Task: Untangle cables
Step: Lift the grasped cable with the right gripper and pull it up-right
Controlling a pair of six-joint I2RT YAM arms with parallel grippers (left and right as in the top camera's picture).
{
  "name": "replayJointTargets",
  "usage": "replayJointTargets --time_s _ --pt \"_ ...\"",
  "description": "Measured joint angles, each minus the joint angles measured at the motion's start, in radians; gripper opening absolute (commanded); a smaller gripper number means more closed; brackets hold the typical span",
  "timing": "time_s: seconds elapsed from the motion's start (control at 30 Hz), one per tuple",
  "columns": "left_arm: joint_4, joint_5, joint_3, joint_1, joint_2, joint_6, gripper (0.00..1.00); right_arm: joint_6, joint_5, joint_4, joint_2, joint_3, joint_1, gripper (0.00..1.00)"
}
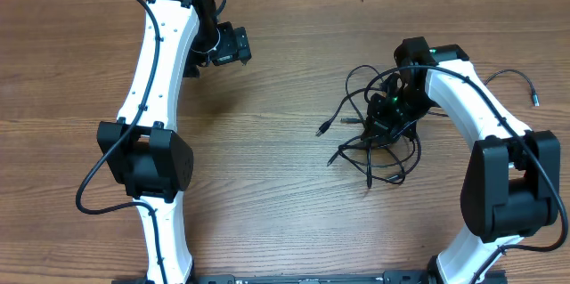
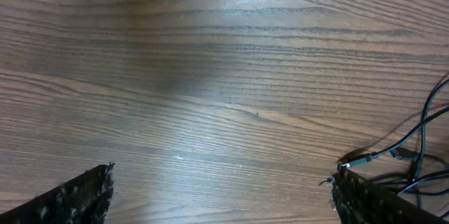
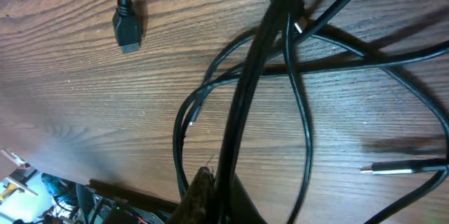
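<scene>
From overhead, your two white arms [image 1: 156, 61] flank a brown wood-grain bench [image 1: 285, 213]. The cables [image 1: 361, 142] lie in a black tangle on its right half, with the right claw [image 1: 389, 115] planted in the knot and the left claw [image 1: 233, 45] well apart toward the far side. Through the left wrist camera, your left claw [image 2: 221, 199] stands released, its fingers [image 2: 84, 196] spread wide over streaked grain and a soft shadow, with the cables [image 2: 414, 147] just showing at the right edge. Through the right wrist camera, your right claw [image 3: 210, 196] is clenched on one strand of the cables [image 3: 245, 97], whose loops cross on the bench [image 3: 84, 112]. A small plug [image 3: 126, 31] lies at upper left.
</scene>
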State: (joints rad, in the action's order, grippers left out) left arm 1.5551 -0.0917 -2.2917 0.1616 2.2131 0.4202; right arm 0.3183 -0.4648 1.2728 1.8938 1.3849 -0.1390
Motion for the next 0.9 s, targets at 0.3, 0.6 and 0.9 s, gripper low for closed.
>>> replayJointTargets --time_s 0.3,0.6,0.9 --pt "0.0 0.0 0.0 0.0 0.0 0.0 0.99 -0.005 -0.197 0.05 0.0 0.04 0.0 0.04" --pt "0.0 0.0 0.0 0.0 0.0 0.0 1.0 -0.06 -0.203 0.28 0.0 0.506 0.0 0.04" --pt "0.0 0.0 0.0 0.0 0.0 0.0 0.99 -0.072 -0.134 0.274 0.0 0.978 0.0 0.04"
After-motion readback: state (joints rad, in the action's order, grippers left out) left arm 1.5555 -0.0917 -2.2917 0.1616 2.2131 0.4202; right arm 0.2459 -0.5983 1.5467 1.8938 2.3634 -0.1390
